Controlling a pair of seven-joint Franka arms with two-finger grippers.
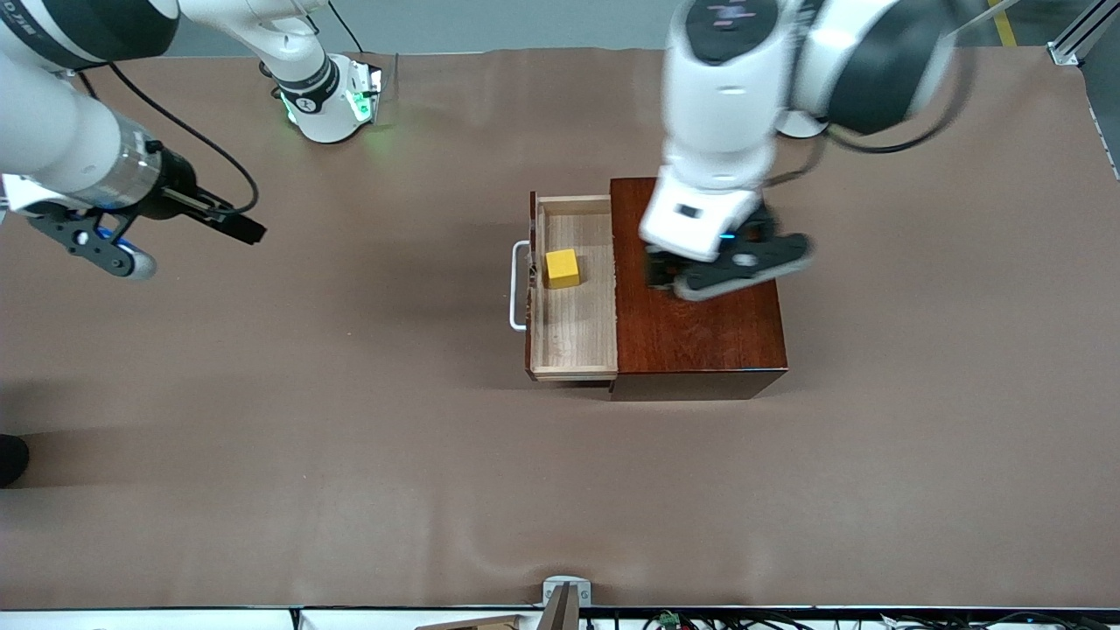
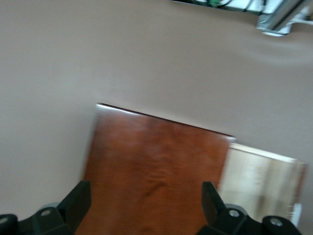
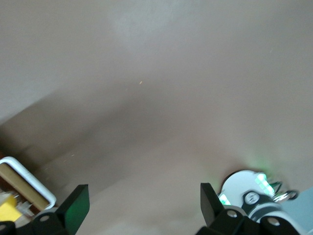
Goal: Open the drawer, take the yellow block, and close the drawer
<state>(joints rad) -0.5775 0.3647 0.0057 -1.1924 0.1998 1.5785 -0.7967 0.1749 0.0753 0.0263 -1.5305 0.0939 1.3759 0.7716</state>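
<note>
The drawer [image 1: 573, 302] stands pulled out of the mahogany box [image 1: 700, 337] toward the right arm's end of the table, its white handle [image 1: 518, 289] leading. The yellow block [image 1: 562, 269] lies inside it on the pale wood. My left gripper [image 1: 665, 278] hangs over the box top [image 2: 156, 166], open with nothing between its fingers [image 2: 78, 200]; the drawer's wood [image 2: 259, 181] shows beside it. My right gripper [image 1: 241, 226] waits open above bare table, apart from the drawer. In its wrist view the gripper [image 3: 143, 203] is empty, with the handle [image 3: 27, 181] and block [image 3: 9, 210] at the edge.
A brown cover [image 1: 350, 455] spans the table. The right arm's base [image 1: 337, 101] glows green along the table's edge farthest from the front camera. A metal clamp [image 1: 567, 599] and cables sit at the edge nearest to it. An aluminium frame [image 2: 279, 19] shows past the table.
</note>
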